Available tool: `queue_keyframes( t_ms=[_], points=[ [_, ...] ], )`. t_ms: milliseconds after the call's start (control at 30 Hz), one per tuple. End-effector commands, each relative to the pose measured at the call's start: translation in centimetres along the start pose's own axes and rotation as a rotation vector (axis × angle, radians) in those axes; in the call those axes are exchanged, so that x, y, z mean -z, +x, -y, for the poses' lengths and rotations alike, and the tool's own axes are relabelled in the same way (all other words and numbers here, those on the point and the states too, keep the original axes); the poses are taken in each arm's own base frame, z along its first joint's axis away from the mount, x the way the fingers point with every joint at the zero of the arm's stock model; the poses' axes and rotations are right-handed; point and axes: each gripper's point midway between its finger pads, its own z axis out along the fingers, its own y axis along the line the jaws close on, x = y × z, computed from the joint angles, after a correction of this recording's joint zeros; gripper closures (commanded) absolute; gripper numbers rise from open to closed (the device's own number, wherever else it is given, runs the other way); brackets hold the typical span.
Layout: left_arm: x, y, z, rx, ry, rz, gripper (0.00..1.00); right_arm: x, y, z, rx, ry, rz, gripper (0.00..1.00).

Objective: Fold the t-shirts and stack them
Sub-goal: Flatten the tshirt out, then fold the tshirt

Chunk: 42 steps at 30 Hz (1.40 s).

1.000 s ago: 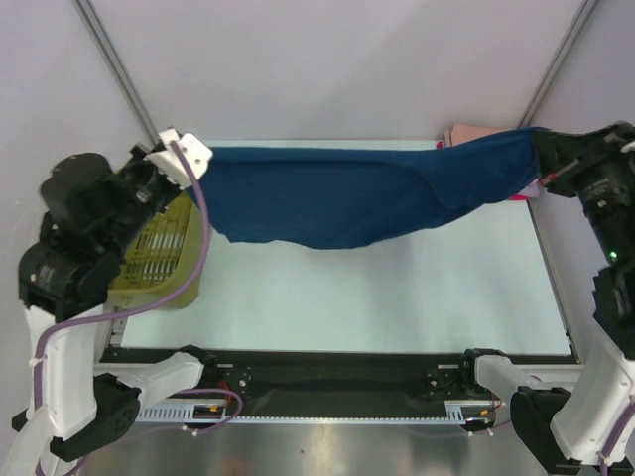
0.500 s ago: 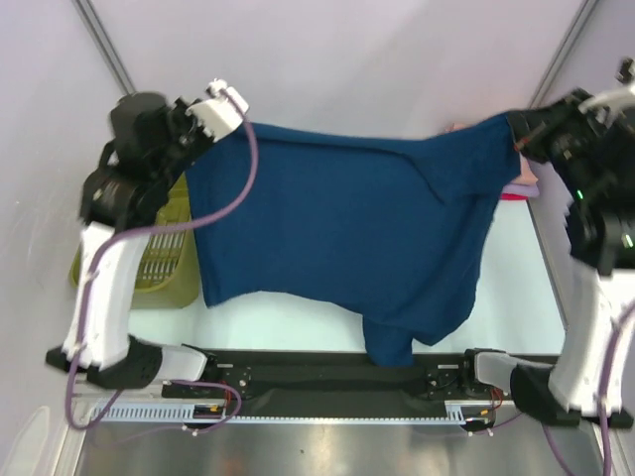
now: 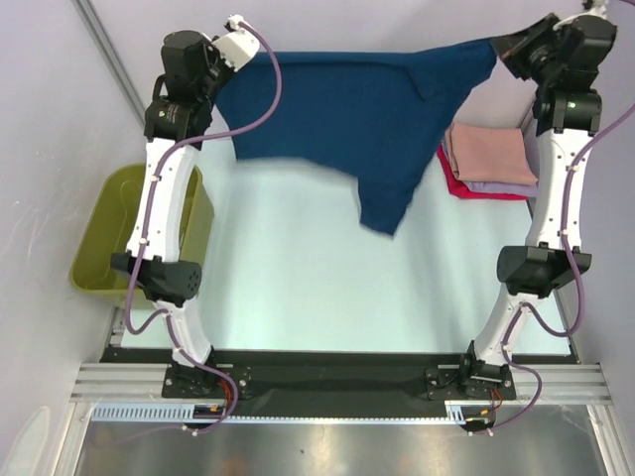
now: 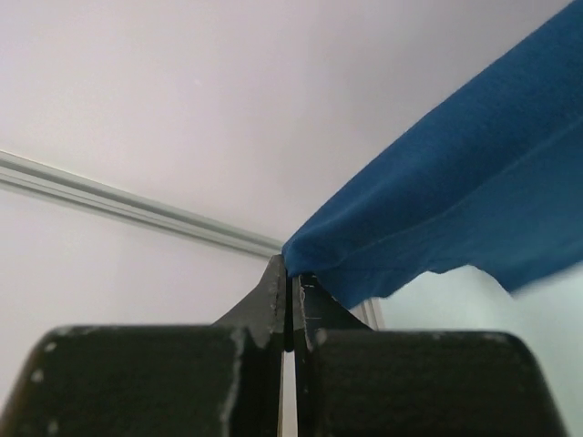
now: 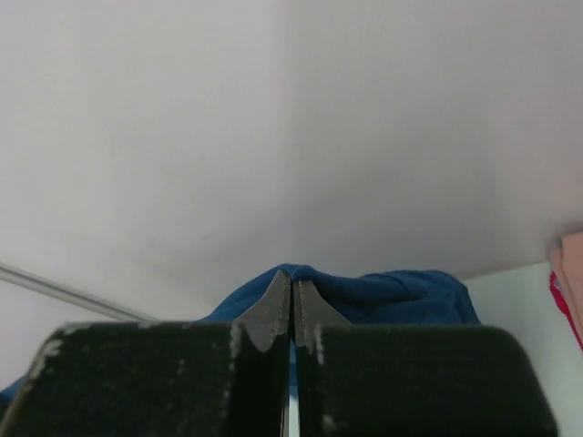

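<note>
Pale mint-white flat surface (image 3: 317,297). Plain pale lavender-grey walls (image 3: 327,25) stand behind it and at both sides, with grey metal frame bars (image 3: 107,55) running diagonally in the far corners. A black mounting rail (image 3: 337,382) runs along the near edge, with both arm bases on it

Containers: one olive-green plastic basket (image 3: 99,248) sits at the left edge of the surface. The left arm (image 3: 164,188) crosses over its right side, so part of the inside is hidden; the part that shows is plain green plastic

The navy blue short-sleeved cloth t-shirt (image 3: 347,99) is off the surface, stretched in the air along the far side between the two raised arms. Its top edge is nearly taut and one part hangs lower, right of centre

Left end effector (image 4: 290,282): jaws fully closed, pinching the blue shirt's edge at the tips
Right end effector (image 5: 291,291): jaws fully closed, blue cloth bunched right at the tips

The stack is at the far right of the surface, just left of the right arm (image 3: 556,159). The folded peach t-shirt (image 3: 486,149) is on top, the folded lavender t-shirt (image 3: 501,185) is under it, and the folded red t-shirt (image 3: 449,177) is at the bottom, showing along the left and near edges. From overhead, the hanging blue part lies left of the stack, with a strip of surface showing between them
</note>
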Motion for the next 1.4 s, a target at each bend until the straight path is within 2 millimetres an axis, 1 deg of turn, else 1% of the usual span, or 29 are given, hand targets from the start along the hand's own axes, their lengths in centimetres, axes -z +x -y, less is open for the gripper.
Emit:
queue_keyframes(
  t_ms=[0, 67, 100, 133, 167, 200, 233, 267, 300, 333, 367, 400, 433, 467, 500, 533, 567, 600, 667, 700, 767, 833, 933, 1000, 1100, 1133, 1167, 1267, 1367],
  points=[
    [3.7, -2.3, -6.0, 0.047, -0.176, 0.099, 1.00, 5.0, -8.2, -5.6, 0.028, -0.160, 0.248, 1.00],
    [3.3, -2.0, -4.8, 0.033, -0.134, 0.105, 1.00, 6.0, -7.9, -5.4, 0.049, -0.144, 0.242, 1.00],
    [3.3, -1.4, -3.5, 0.021, -0.093, 0.102, 1.00, 6.2, -7.4, -5.2, 0.057, -0.135, 0.226, 1.00],
    [3.1, -1.2, -2.6, 0.016, -0.067, 0.110, 1.00, 5.3, -5.2, -2.9, 0.045, -0.084, 0.166, 1.00],
    [3.2, -0.9, -1.5, 0.006, -0.026, 0.114, 1.00, 6.5, -4.9, -3.2, 0.069, -0.081, 0.159, 1.00],
    [2.2, 1.0, 1.6, -0.025, 0.057, 0.079, 1.00, 6.5, -3.6, -2.1, 0.065, -0.053, 0.122, 1.00],
    [3.3, 0.7, 2.4, -0.030, 0.088, 0.109, 1.00, 5.8, -0.2, 1.1, 0.039, 0.015, 0.037, 1.00],
    [2.6, 3.4, 6.2, -0.050, 0.169, 0.051, 1.00, 7.4, 0.8, 1.1, 0.044, 0.026, 0.022, 1.00],
    [2.7, 4.4, 8.1, -0.076, 0.210, 0.037, 1.00, 7.9, 2.4, 2.3, 0.029, 0.056, -0.012, 1.00],
    [3.9, 4.9, 8.6, -0.083, 0.218, 0.041, 1.00, 8.8, 3.9, 3.2, 0.018, 0.080, -0.038, 1.00],
    [3.8, 8.3, 12.7, -0.106, 0.307, -0.023, 1.00, 9.2, 8.9, 7.4, -0.031, 0.170, -0.138, 1.00],
    [4.5, 9.5, 14.3, -0.120, 0.346, -0.038, 1.00, 11.4, 9.4, 6.8, -0.030, 0.169, -0.126, 1.00],
    [5.0, 10.9, 16.0, -0.128, 0.384, -0.059, 1.00, 12.4, 11.7, 8.4, -0.048, 0.207, -0.163, 1.00],
    [6.2, 13.6, 18.9, -0.140, 0.455, -0.099, 1.00, 13.6, 15.9, 11.5, -0.088, 0.280, -0.240, 1.00],
    [6.9, 15.0, 20.4, -0.150, 0.494, -0.120, 1.00, 15.7, 17.4, 11.8, -0.099, 0.303, -0.258, 1.00],
    [7.7, 16.3, 21.8, -0.157, 0.529, -0.144, 1.00, 16.8, 19.2, 12.9, -0.112, 0.333, -0.293, 1.00],
    [9.1, 18.8, 24.1, -0.166, 0.584, -0.190, 1.00, 17.9, 20.8, 13.7, -0.124, 0.361, -0.319, 1.00],
    [9.8, 20.0, 25.1, -0.169, 0.609, -0.211, 1.00, 19.9, 24.6, 16.1, -0.162, 0.433, -0.402, 1.00],
    [12.0, 23.1, 27.6, -0.185, 0.683, -0.274, 1.00, 22.4, 27.0, 17.0, -0.193, 0.479, -0.430, 1.00],
    [12.6, 23.9, 28.2, -0.182, 0.698, -0.288, 1.00, 24.1, 29.8, 18.4, -0.229, 0.533, -0.492, 1.00],
    [14.6, 26.3, 30.1, -0.189, 0.762, -0.339, 1.00, 26.1, 31.8, 18.9, -0.269, 0.563, -0.524, 1.00],
    [16.3, 27.1, 31.2, -0.179, 0.815, -0.351, 1.00, 28.5, 34.3, 19.8, -0.310, 0.621, -0.575, 1.00],
    [19.5, 28.8, 32.2, -0.181, 0.893, -0.408, 1.00, 30.9, 35.9, 20.2, -0.348, 0.686, -0.618, 1.00],
    [21.7, 30.2, 32.7, -0.192, 0.951, -0.454, 1.00, 32.1, 35.7, 19.5, -0.361, 0.698, -0.609, 1.00],
    [24.0, 30.7, 32.9, -0.198, 0.997, -0.460, 1.00, 32.7, 34.2, 18.3, -0.348, 0.682, -0.550, 1.00],
    [24.1, 30.4, 33.0, -0.191, 1.003, -0.445, 0.99, 32.5, 33.9, 18.0, -0.349, 0.666, -0.540, 1.00],
    [23.9, 30.4, 33.0, -0.184, 0.995, -0.444, 0.99, 32.1, 34.0, 17.6, -0.364, 0.642, -0.541, 1.00],
    [21.3, 29.3, 32.9, -0.154, 0.951, -0.424, 0.99, 28.8, 33.5, 17.5, -0.366, 0.552, -0.506, 1.00],
    [17.9, 28.4, 32.7, -0.129, 0.904, -0.439, 0.98, 25.9, 33.6, 18.8, -0.311, 0.551, -0.527, 1.00]
  ],
)
